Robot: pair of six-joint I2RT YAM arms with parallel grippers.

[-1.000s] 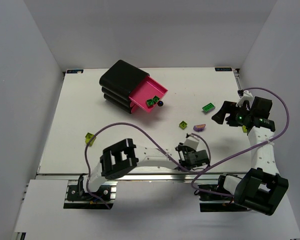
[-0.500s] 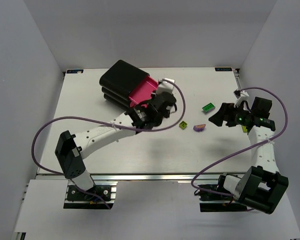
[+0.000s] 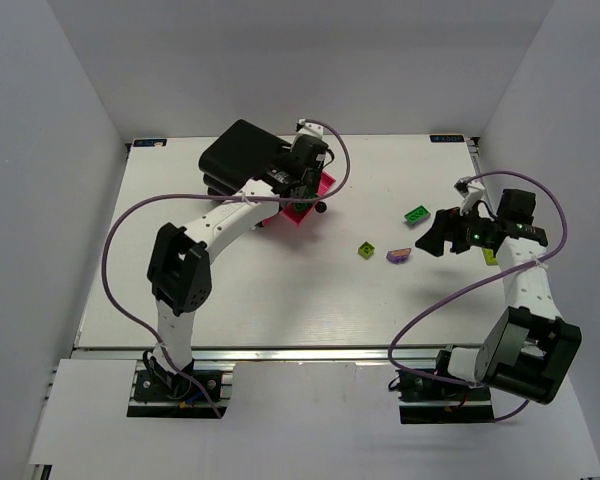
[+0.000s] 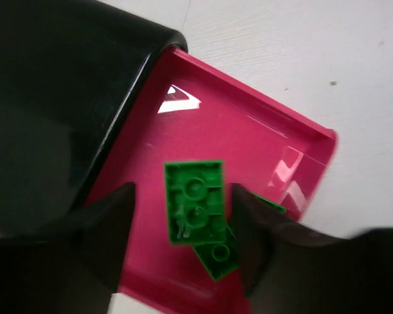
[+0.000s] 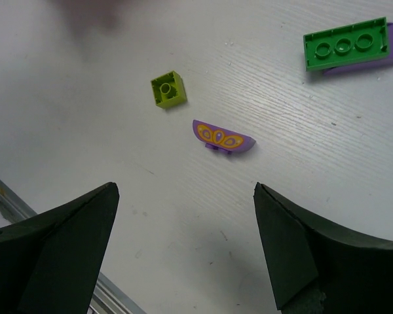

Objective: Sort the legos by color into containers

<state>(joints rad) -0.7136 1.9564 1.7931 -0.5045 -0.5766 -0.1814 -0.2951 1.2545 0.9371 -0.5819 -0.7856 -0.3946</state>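
The black casing (image 3: 242, 152) has one pink drawer (image 3: 305, 214) pulled out, dark knob (image 3: 321, 207) at its front. My left gripper (image 3: 300, 192) hangs over it, open. In the left wrist view its fingers (image 4: 111, 222) flank a dark green brick (image 4: 193, 199) without touching it; the brick is falling above a second green brick (image 4: 217, 254) in the drawer (image 4: 249, 137). My right gripper (image 3: 438, 236) is open and empty above the table. Ahead of it lie a yellow-green brick (image 5: 168, 88), a purple curved piece (image 5: 224, 137) and a green brick (image 5: 346, 44) on a purple one (image 5: 380, 60).
The loose bricks show from above: green (image 3: 415, 213), yellow-green (image 3: 366, 250), purple (image 3: 400, 254). A small yellow-green object (image 3: 490, 258) sits by my right arm. White walls enclose the table on three sides. The left arm stretches across the table's left half.
My left arm has swung from the table's near edge up to the open drawer and now hangs over it. My right gripper has shifted slightly left.
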